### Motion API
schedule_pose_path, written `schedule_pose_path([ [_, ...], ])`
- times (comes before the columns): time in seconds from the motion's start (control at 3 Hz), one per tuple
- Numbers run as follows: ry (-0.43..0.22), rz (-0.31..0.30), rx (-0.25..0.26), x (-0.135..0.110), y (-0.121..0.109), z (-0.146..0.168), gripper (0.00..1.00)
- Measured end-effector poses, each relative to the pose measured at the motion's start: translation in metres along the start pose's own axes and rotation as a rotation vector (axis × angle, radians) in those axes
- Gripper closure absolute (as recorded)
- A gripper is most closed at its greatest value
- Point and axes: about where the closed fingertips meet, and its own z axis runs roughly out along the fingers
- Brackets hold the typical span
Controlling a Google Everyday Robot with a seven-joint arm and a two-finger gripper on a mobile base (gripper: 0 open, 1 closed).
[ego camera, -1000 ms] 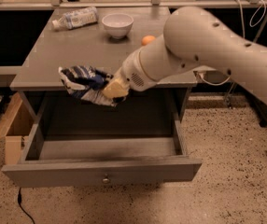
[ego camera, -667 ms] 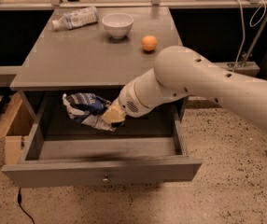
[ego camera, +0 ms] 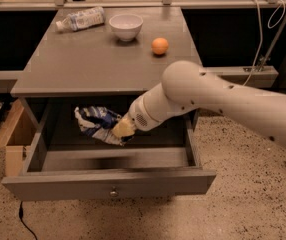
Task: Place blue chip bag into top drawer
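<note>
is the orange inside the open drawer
No, the orange sits on the tabletop, while the tool holds the blue chip bag over the open top drawer.

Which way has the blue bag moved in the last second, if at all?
Yes, downward. The bag, held by the tool, was level with the table edge; now it hangs below it, over the open drawer.

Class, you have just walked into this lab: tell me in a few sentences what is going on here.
A one-armed robot is putting away a snack. Its end effector grips the blue chip bag and holds it inside the open top drawer, below the tabletop; the bag is not yet released. On the table above are a plastic bottle lying on its side, a white bowl and an orange.
</note>
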Motion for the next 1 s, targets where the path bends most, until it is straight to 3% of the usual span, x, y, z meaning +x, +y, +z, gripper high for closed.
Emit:
schedule_pose_path([
  [0.67,0.053,0.165,0.058,0.048,-0.059,0.053,0.58],
  [1.0,0.057,0.219,0.074,0.064,-0.073,0.062,0.35],
])
